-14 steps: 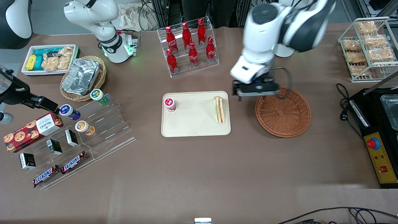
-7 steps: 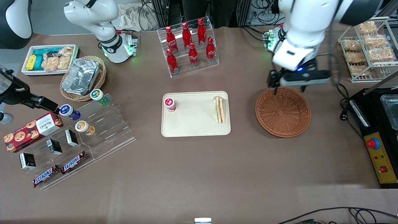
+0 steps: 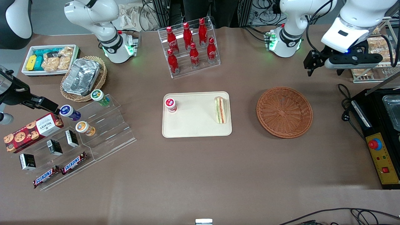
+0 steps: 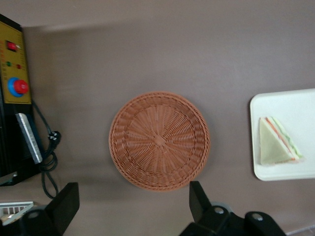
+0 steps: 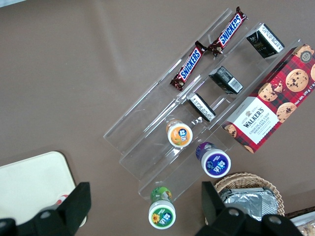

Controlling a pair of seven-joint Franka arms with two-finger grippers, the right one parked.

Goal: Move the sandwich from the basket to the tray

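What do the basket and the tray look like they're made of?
Basket: woven wicker or rattan, reddish-brown, weave visible. Tray: likely plastic, smooth matte cream, holding the sandwich. The hand, open, hangs above the table, nearer to the camera than the basket.

A brown-covered table (image 3: 193, 175) fills the scene under even light, with dark cables (image 3: 337, 214) at its near edge.

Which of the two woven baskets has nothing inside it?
The reddish-brown basket beside the tray is empty; the tan basket holds a foil container. The gripper hangs open above the table.

Sandwich (image 3: 220, 110) on tray (image 3: 197, 129), basket (image 3: 284, 112) beside; end effector (image 3: 325, 70) above table.
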